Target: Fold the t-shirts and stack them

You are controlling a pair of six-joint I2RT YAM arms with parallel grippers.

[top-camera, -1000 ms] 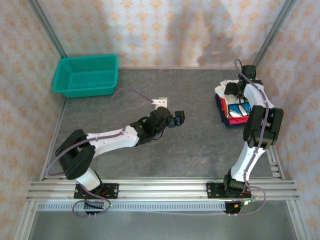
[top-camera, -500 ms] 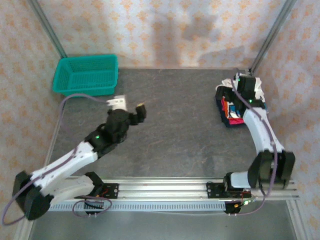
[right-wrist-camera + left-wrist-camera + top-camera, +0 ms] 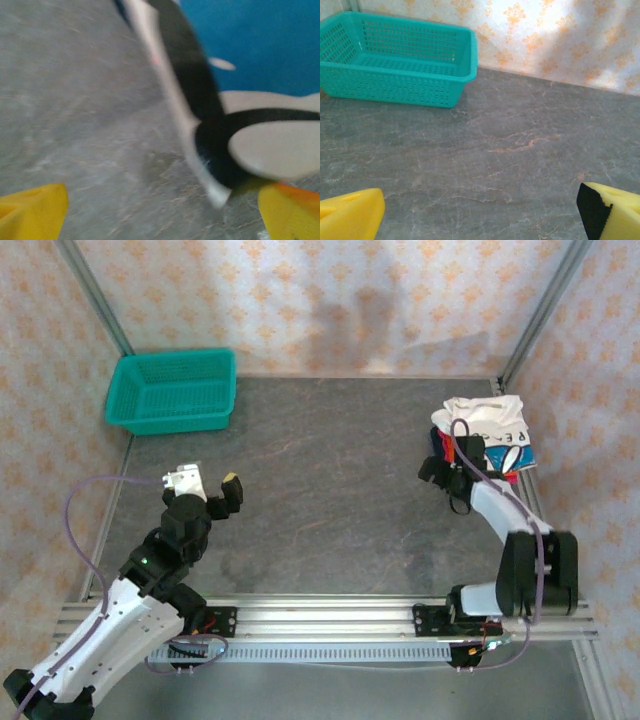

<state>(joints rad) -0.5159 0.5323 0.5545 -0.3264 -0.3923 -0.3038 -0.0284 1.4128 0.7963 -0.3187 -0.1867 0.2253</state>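
Note:
A stack of folded t-shirts (image 3: 482, 438) lies at the table's far right. The white t-shirt (image 3: 490, 420) with black lettering is on top, and dark and red layers (image 3: 443, 446) peek out at its left edge. My right gripper (image 3: 440, 480) hangs low just left of the stack's near corner, open and holding nothing. In the right wrist view its yellow fingertips (image 3: 35, 210) stand wide apart over bare table, with the blurred stack edge (image 3: 190, 80) and blue print (image 3: 250, 45) ahead. My left gripper (image 3: 222, 498) is open over the left of the table, with nothing between its fingertips (image 3: 350, 215).
A teal mesh basket (image 3: 175, 390) stands at the far left corner and appears as the basket (image 3: 400, 65) in the left wrist view. Patterned walls close the back and sides. The grey tabletop (image 3: 330, 480) stretches between the two arms.
The left arm has drawn back toward the near left. The right gripper has come off the stack and moved low over the table beside it, leaving the white shirt on top.

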